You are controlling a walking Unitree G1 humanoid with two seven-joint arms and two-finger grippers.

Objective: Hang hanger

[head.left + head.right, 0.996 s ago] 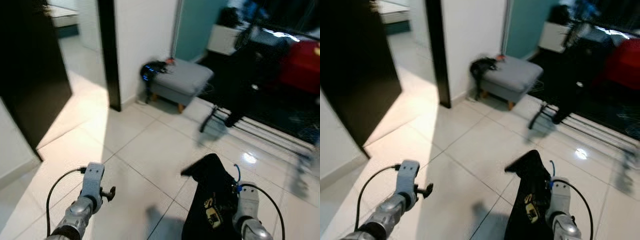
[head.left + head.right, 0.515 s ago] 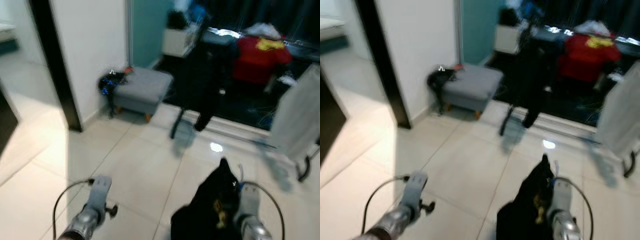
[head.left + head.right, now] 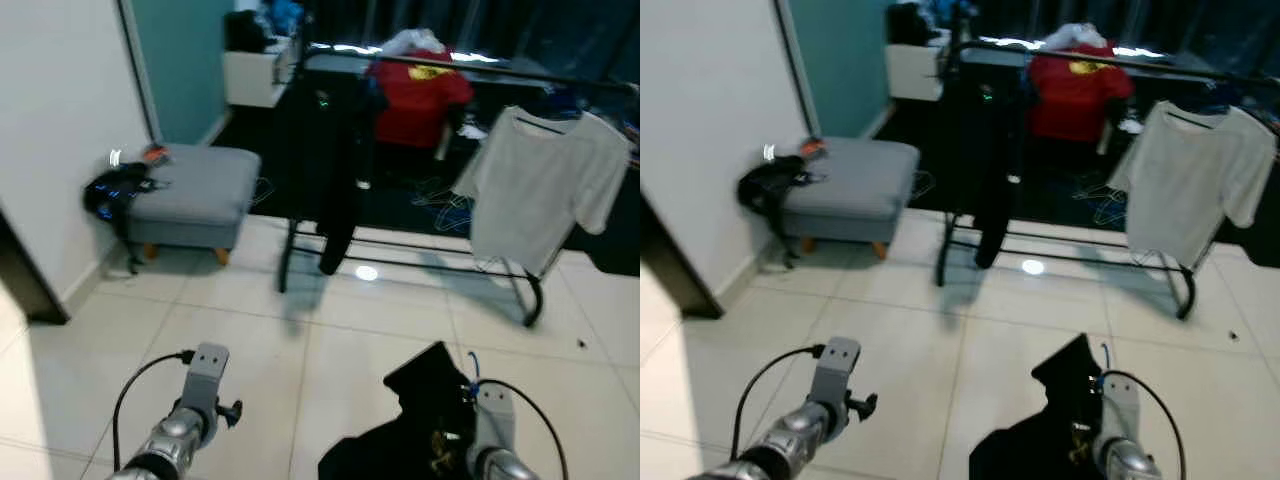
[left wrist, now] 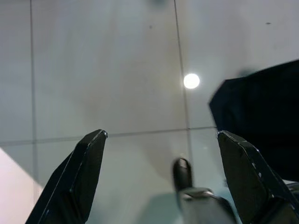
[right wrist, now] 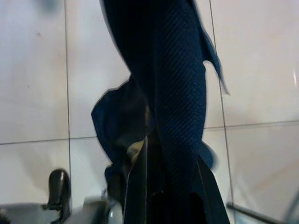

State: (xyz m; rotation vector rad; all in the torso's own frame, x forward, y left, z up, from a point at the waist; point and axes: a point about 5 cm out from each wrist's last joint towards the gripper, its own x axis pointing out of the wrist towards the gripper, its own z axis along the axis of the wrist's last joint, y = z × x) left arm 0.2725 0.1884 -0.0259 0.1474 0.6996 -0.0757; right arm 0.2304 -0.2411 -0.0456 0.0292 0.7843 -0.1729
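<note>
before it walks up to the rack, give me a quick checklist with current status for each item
1. Dark garment gripped by the right end effector: ok, its fingers are shut on the cloth, which hangs over the tile floor.
2. Hanger inside that garment: cannot tell, the cloth hides it.
3. Left end effector free: ok, open and holding nothing.
4. Clothes rack ahead: ok, it stands across the floor in front.
5. Free rail space: cannot tell; a black garment and white shirt already hang there.
6. Path clear: ok, the grey ottoman sits off to the left.
</note>
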